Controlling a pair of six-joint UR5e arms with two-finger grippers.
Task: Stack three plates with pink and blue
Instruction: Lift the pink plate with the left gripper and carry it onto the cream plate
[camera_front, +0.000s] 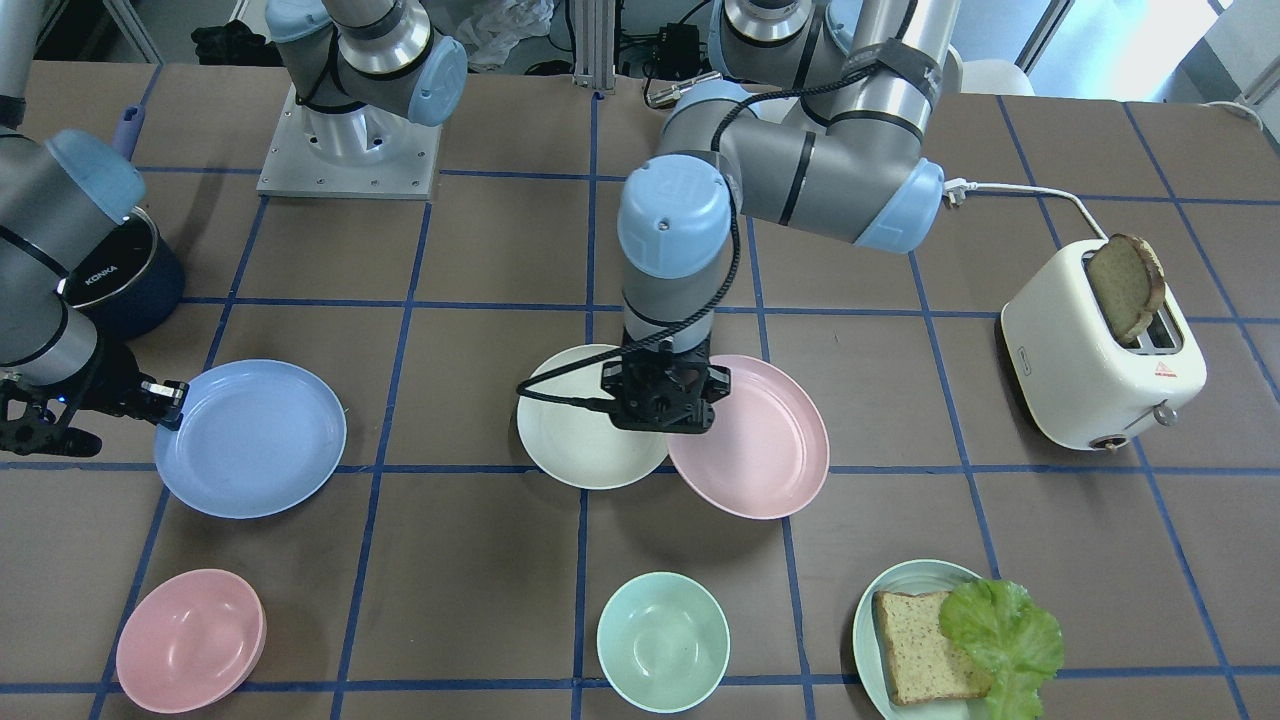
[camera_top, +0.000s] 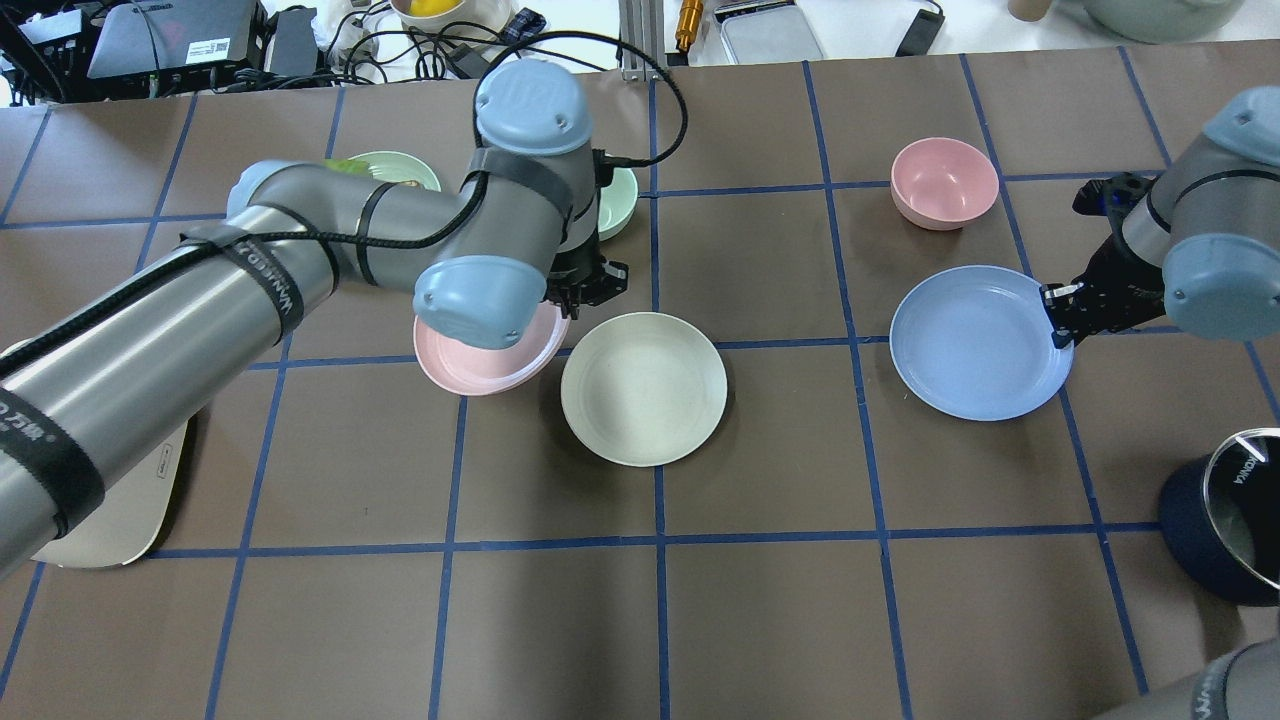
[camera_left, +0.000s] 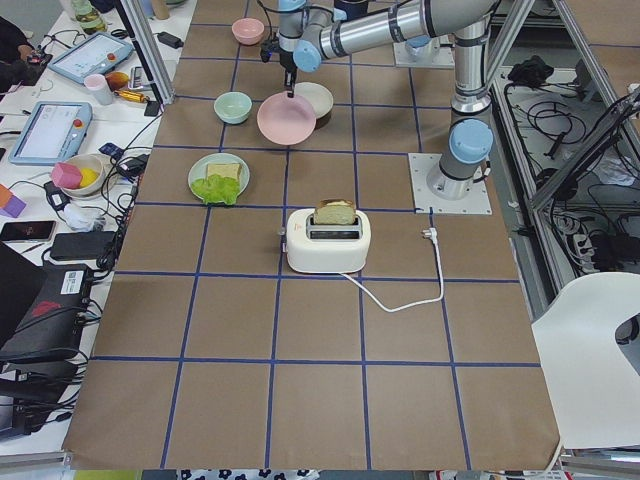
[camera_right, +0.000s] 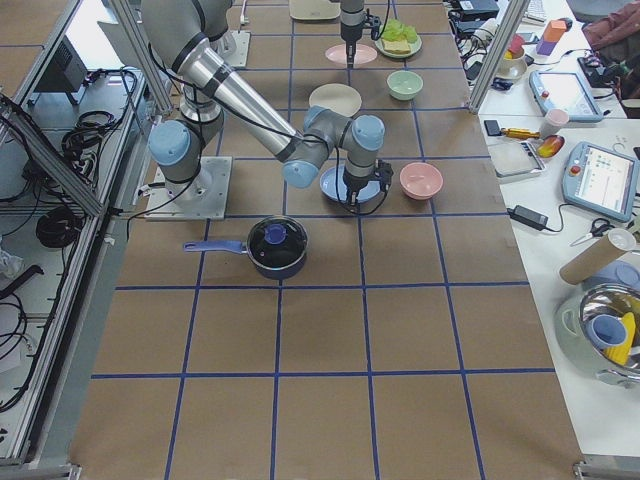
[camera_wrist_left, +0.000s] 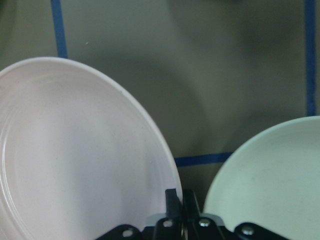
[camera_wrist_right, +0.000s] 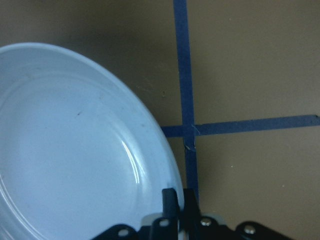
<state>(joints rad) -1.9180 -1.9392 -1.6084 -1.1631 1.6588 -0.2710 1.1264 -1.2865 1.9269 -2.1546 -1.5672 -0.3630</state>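
Pale pink round matte plate (camera_top: 480, 372): partly under the left arm, overhead view.
Light blue round matte plate (camera_wrist_right: 75, 150): cropped at the right wrist view's edges.
Pale green plate of bread and lettuce (camera_front: 905, 575): cut by the front view's bottom edge.

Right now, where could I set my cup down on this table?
Bare squares: between the cream plate and the blue plate, and on their robot side, up to the pot. Crowded: around the pink plate and mint bowl.
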